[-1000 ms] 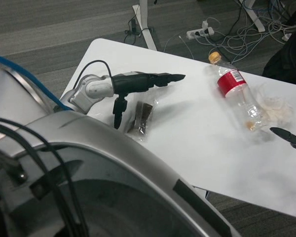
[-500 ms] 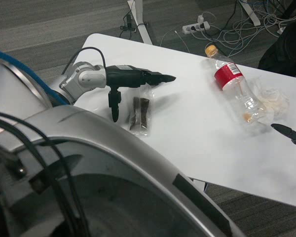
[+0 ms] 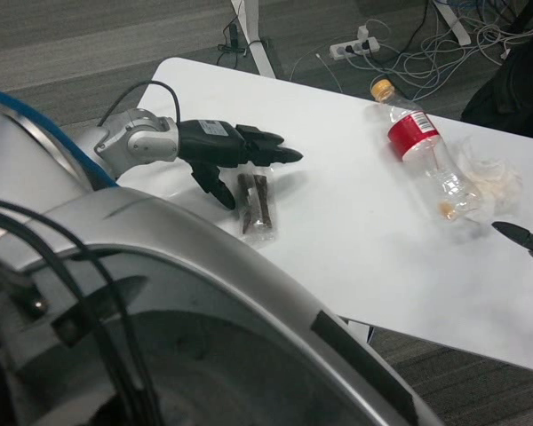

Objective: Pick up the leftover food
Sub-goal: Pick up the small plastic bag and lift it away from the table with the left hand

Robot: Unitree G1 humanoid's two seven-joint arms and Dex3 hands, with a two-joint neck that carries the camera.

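Leftover food (image 3: 255, 203), a brown bar in clear wrap, is seen flat on the table (image 3: 338, 240), just below the left hand (image 3: 226, 153). Fingers are spread wide above it, nothing held. Right hand (image 3: 526, 240) at frame edge; state can't be told.

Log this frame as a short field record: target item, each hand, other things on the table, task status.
target: wrapped leftover food, brown, in clear wrap, lying flat near the table's front edge
left hand: left hand spread over the upper end of the food, nothing lifted
right hand: right hand only fingertips showing at the right edge, state unclear
other items: plastic bottle lying on its side, red label, orange cap; crumpled clear wrapper beside it
status: food not yet picked up
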